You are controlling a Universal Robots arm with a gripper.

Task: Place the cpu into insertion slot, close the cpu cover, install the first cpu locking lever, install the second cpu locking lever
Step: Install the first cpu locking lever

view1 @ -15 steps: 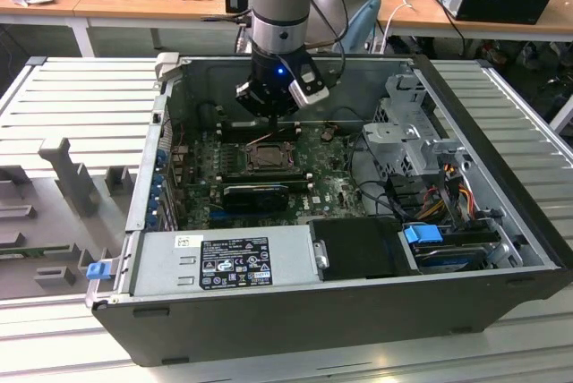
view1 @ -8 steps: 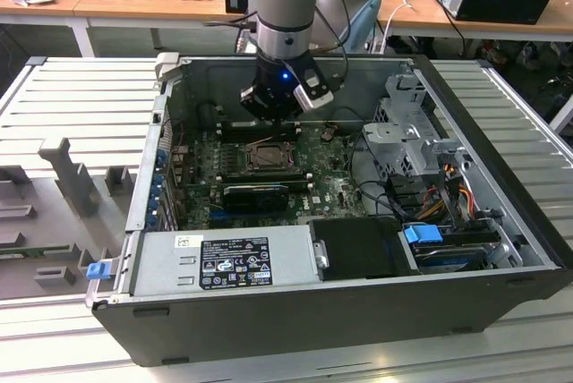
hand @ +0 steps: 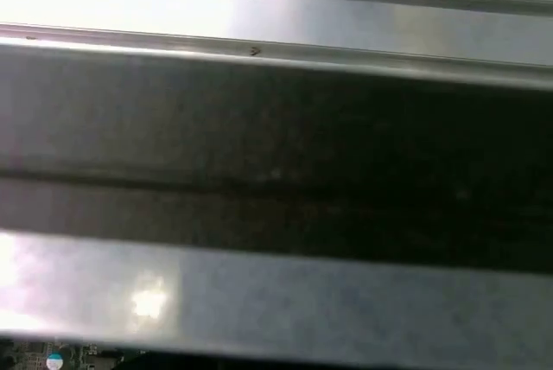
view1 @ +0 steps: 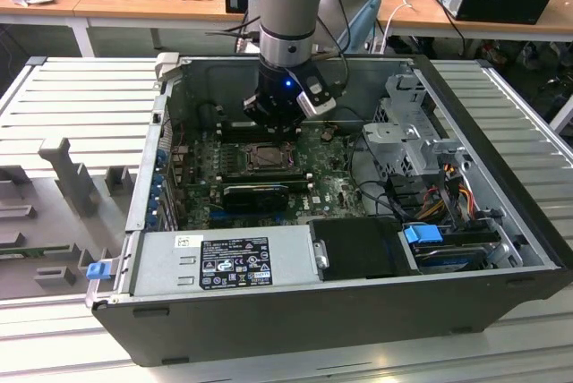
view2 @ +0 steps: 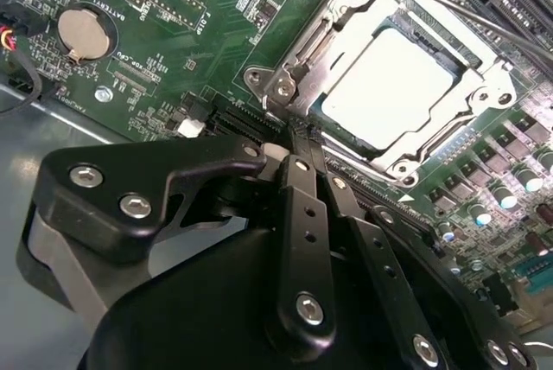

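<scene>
The cpu (view2: 389, 85), with its dull silver top, lies flat in the insertion slot (view1: 269, 157) on the green board. The cpu cover (view2: 350, 15) is down over it, and the chip shows through the cover's window. A thin metal locking lever (view2: 484, 20) runs along the far side of the cover. My gripper (view2: 298, 137) is shut, its two black fingers (view2: 302, 214) pressed together, with the tips just at the socket corner beside a screw (view2: 281, 86). In the exterior view my gripper (view1: 273, 123) hangs just above the back edge of the socket. I see nothing between the fingers.
The open computer case (view1: 107, 298) lies on a slatted metal table. A black heatsink block (view1: 255, 195) sits in front of the socket, the power supply (view1: 224, 262) at the front, drive cages (view1: 407, 132) and cables at the exterior view's right. A coin battery (view2: 82, 31) sits on the board.
</scene>
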